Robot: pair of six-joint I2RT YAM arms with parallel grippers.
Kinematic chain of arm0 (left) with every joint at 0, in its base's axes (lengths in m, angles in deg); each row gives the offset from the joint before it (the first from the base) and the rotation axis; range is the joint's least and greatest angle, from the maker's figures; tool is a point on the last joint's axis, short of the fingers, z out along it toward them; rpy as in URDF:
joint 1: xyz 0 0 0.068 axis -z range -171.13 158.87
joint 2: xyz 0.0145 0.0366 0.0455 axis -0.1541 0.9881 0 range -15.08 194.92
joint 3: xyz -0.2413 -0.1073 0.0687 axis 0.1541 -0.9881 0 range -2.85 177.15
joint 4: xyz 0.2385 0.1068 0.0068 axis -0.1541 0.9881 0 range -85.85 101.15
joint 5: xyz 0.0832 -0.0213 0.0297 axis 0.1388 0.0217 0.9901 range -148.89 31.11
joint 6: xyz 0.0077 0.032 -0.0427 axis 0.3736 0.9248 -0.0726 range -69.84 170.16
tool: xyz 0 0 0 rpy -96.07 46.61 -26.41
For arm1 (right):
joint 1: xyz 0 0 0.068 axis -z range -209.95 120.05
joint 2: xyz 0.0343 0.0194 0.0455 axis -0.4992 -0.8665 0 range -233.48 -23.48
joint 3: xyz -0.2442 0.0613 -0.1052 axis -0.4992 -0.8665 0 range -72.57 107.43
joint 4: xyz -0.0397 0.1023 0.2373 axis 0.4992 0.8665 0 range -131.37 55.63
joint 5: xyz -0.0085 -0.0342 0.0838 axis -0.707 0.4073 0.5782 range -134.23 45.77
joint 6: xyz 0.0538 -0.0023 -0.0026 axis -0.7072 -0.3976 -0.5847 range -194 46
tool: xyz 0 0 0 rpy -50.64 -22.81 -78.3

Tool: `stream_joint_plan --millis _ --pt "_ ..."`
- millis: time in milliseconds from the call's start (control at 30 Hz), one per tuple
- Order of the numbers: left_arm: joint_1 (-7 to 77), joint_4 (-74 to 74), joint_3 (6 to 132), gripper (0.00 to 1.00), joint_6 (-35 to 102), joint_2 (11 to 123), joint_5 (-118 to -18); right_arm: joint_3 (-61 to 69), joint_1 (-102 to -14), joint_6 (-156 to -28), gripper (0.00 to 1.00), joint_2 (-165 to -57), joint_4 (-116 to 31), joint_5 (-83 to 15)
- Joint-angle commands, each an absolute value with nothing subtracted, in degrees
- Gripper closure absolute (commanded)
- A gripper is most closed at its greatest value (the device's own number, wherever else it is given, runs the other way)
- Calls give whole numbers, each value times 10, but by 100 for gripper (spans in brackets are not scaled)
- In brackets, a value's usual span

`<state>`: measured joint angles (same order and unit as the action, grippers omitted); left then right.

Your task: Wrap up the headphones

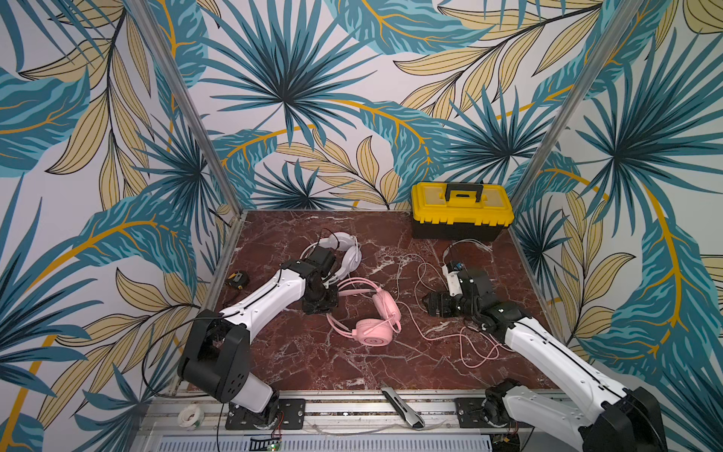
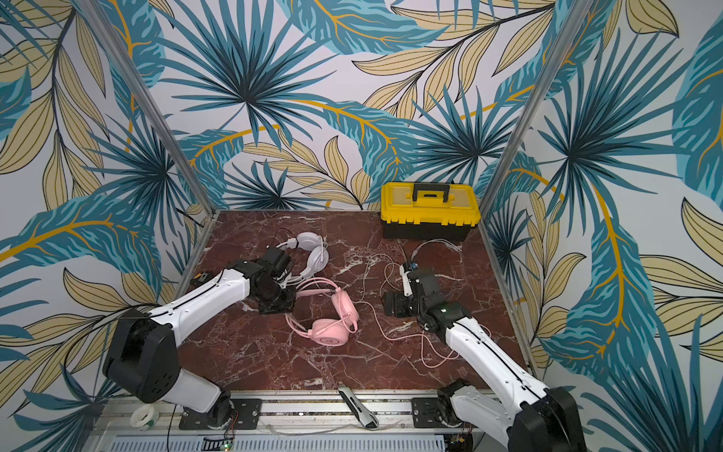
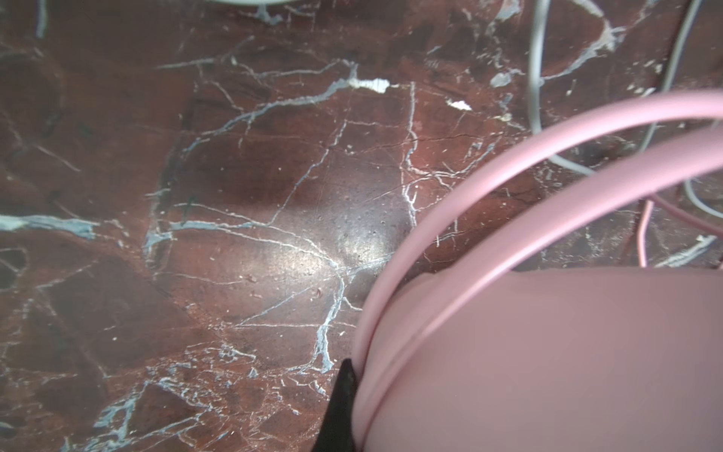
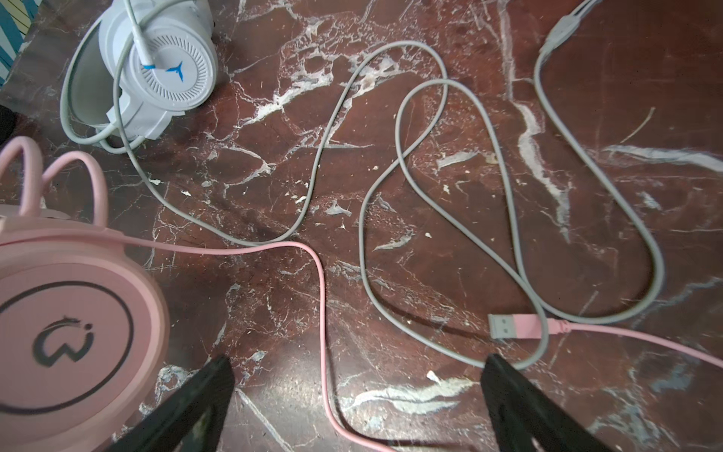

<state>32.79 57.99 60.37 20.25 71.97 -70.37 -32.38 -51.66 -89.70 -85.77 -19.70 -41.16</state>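
Soft, fairly bright light falls evenly from above in both top views, leaving faint shadows; the wide lens makes the metal posts (image 1: pixel 187 105) lean outward near the edges. In the left wrist view glare whitens a patch of the marble table (image 3: pixel 297 254), and the close pink headset (image 3: pixel 547 352) is blurred. The right wrist view is sharp mid-frame.

table (image 3: pixel 274 254): glossy veined marble look | pink headset (image 3: pixel 547 352): matt smooth plastic | toolbox (image 1: pixel 430 211): shiny yellow plastic
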Motion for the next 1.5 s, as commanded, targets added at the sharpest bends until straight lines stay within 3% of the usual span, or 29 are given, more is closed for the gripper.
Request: stream_joint_plan --millis 0,600,900,1467 --pt "316 590 627 100 222 688 -753 -345 -518 -918 0 -881 -245 -379" --pt "291 590 684 100 217 675 -828 -385 -543 -962 1 -997 -434 -324" --pt "282 589 708 100 202 679 -848 -378 -560 -981 7 -1075 -486 -318" --pt "261 561 722 100 134 675 -839 -374 -571 -975 54 -1099 -469 -295"
